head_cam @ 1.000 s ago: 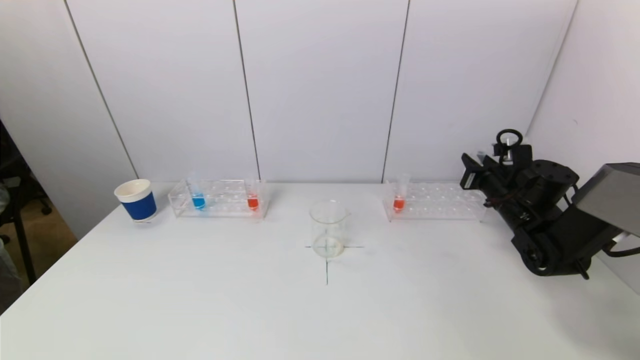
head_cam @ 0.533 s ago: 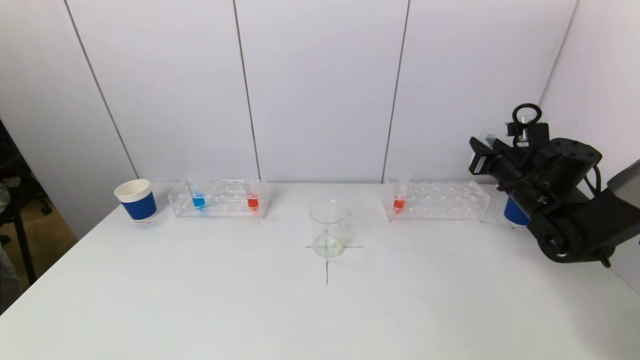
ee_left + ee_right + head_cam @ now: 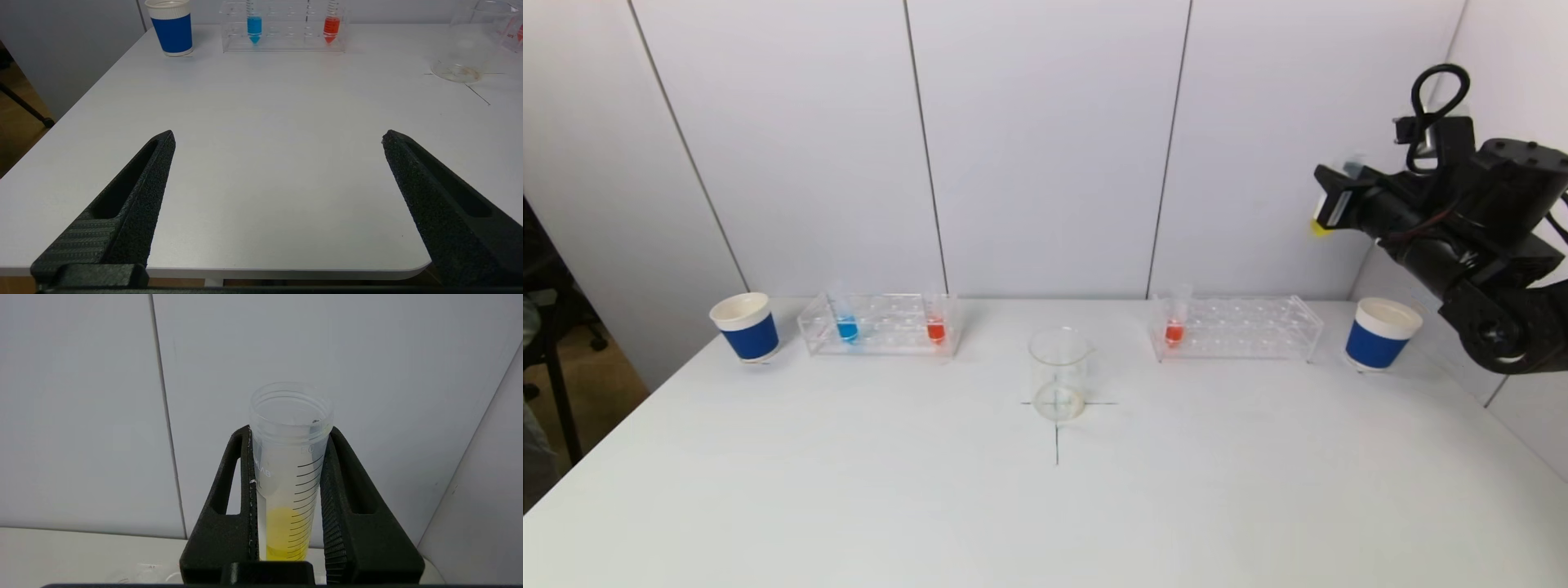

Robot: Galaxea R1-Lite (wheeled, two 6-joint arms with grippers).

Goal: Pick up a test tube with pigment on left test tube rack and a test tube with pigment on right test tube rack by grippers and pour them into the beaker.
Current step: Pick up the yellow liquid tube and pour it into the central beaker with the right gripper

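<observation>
Right gripper point(image 3: 288, 490), jaws clamped on upright yellow-pigment tube point(image 3: 289, 473), raised high at 2 o'clock from beaker point(image 3: 1059, 373); left gripper point(image 3: 278, 141) jaws wide, empty.

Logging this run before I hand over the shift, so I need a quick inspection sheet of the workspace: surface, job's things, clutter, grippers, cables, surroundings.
Surface: white table with a black cross mark under the beaker.
Job's things: beaker upright at the centre, no coloured liquid seen in it; left rack holds a blue tube and a red tube; right rack holds one red tube; yellow tube held upright, open-topped.
Clutter: blue cup beside the left rack, another blue cup beside the right rack.
Grippers: right gripper shut on the yellow tube, raised above the right rack's far end; left gripper open, held above the table's near edge.
Cables: black loop on the right arm.
Surroundings: plain panelled wall.
</observation>
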